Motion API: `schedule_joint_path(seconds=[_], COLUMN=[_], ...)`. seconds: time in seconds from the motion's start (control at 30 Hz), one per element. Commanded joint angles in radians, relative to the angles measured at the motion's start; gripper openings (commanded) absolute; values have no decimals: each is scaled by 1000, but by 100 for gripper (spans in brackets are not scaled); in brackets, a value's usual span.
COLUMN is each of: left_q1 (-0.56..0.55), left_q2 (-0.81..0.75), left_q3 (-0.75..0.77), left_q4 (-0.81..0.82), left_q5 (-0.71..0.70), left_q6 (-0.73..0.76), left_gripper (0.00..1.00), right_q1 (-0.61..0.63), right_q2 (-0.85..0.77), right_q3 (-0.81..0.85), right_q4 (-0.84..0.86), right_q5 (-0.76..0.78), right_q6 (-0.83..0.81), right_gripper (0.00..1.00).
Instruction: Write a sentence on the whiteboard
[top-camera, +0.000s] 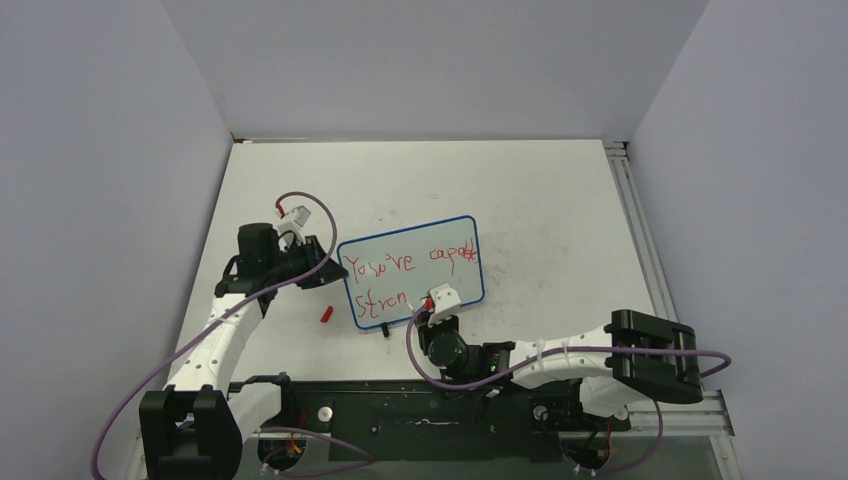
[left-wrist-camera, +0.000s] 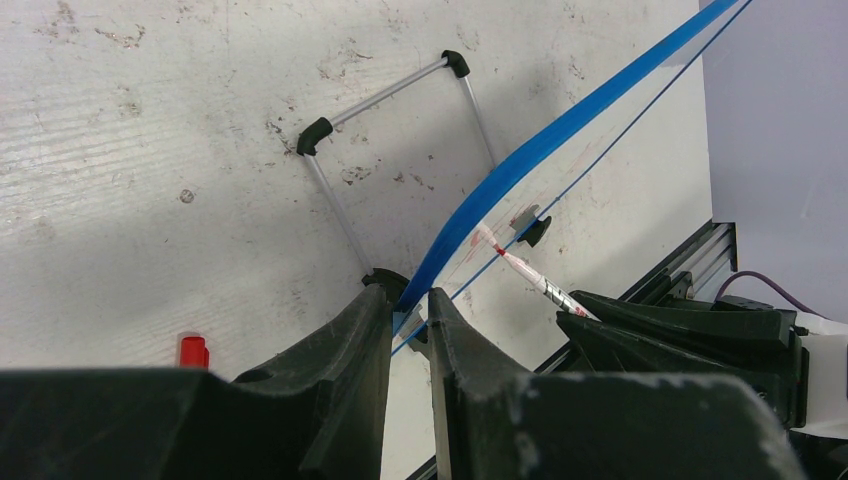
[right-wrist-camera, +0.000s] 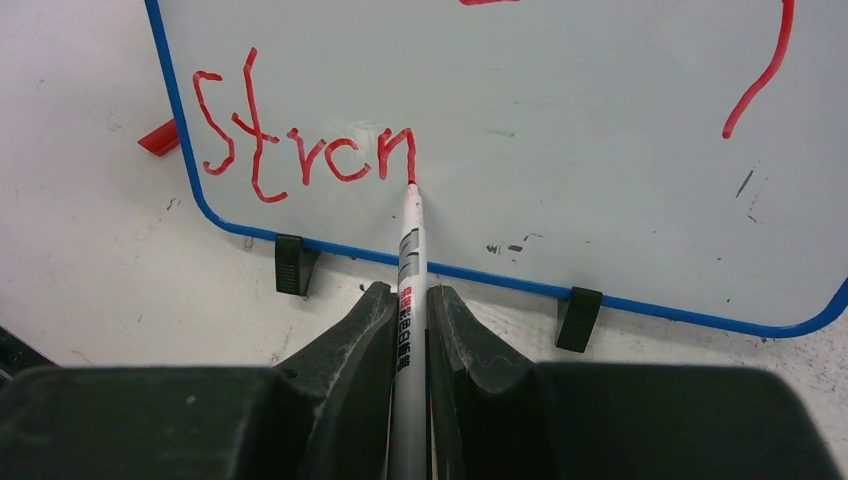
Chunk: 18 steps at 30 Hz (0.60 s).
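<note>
Right end effector (right-wrist-camera: 408, 300) is clamped on the marker (right-wrist-camera: 409, 240), which points straight up-frame with its tip on the sentence (right-wrist-camera: 300, 150) at "Stron". Left end effector (left-wrist-camera: 410, 310) pinches the whiteboard (top-camera: 460, 278) by its left edge, mid-frame on the tabletop (top-camera: 560, 220).

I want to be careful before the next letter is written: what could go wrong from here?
1. The left fingers hold the whiteboard only by its blue frame; pressure from the marker might tilt it.
2. The marker tip sits fairly low, near the bottom frame, so a g's tail may lack room.
</note>
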<state>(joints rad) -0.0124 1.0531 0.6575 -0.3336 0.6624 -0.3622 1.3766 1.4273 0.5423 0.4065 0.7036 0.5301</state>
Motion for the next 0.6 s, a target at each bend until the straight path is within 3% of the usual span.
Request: schedule_joint_path(seconds=[0.0, 0.57], left_q1=[-3, -3], left_q2=[-21, -23], left_q3=[40, 39], left_q4=[13, 15], left_q5=[10, 11], left_q6=[6, 5], left_gripper=[19, 19], right_q1=[9, 20], right_q2=[-28, -135], right_q3=[-8, -20], right_q4=[-14, 5], right_q5=[31, 83], right_q6=[24, -40], right_gripper=[5, 5])
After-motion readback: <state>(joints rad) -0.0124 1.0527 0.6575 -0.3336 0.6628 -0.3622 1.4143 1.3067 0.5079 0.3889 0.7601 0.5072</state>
